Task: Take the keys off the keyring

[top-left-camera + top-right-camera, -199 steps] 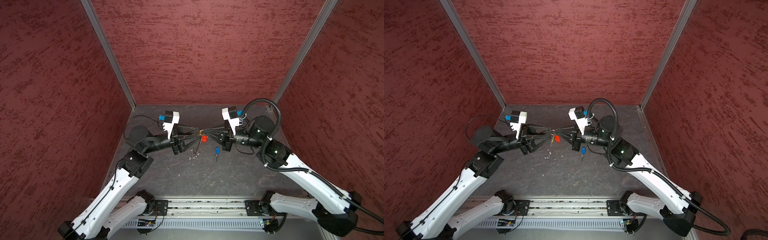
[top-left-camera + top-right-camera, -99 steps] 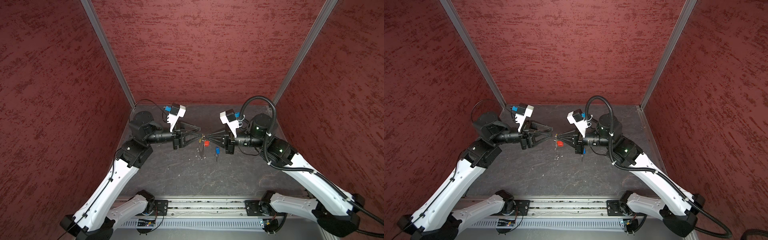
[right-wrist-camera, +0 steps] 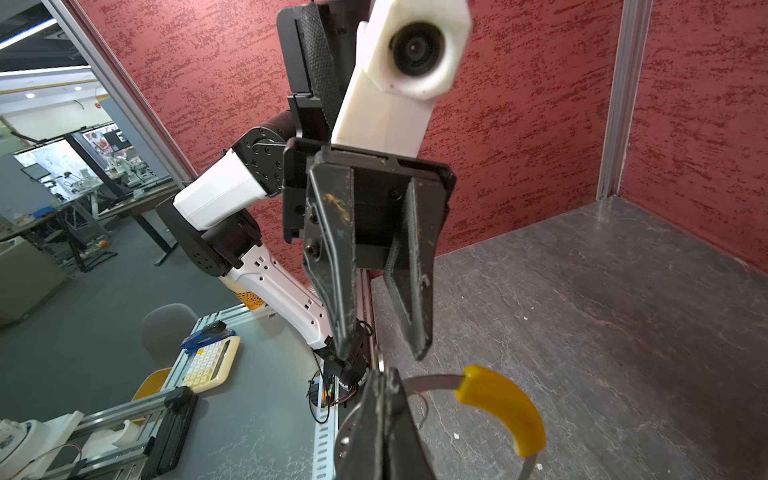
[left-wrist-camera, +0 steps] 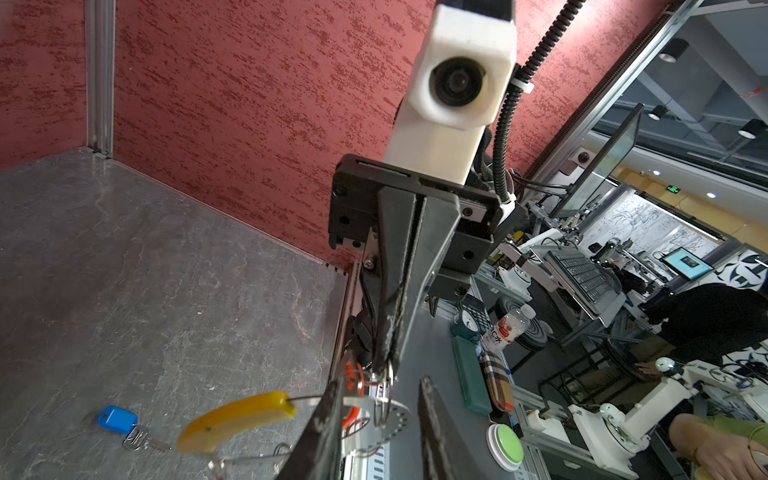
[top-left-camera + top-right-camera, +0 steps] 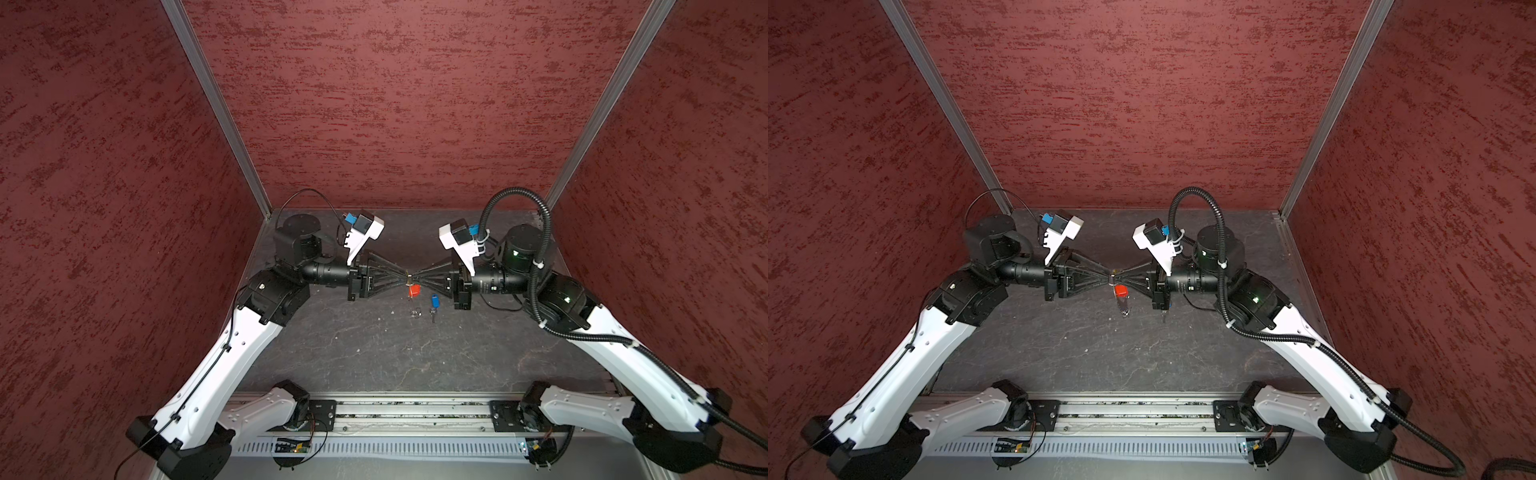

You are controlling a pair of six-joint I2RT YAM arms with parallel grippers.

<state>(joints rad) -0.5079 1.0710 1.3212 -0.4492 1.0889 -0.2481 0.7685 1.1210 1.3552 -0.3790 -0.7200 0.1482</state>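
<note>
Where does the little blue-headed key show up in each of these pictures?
In a top view: blue key on the table, right of the red key.
In a top view: unseen, likely behind the right arm.
Left wrist: on the table, beyond the yellow sleeve.
Right wrist: not in it.
Shared landmark: the yellow sleeve, in both wrist views.

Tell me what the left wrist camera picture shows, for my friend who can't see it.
The right gripper, shut, pinches the silver keyring up in the air, with its yellow sleeve curving off to the side. The left gripper stands open right by the ring. A blue-headed key lies apart on the grey table.
</note>
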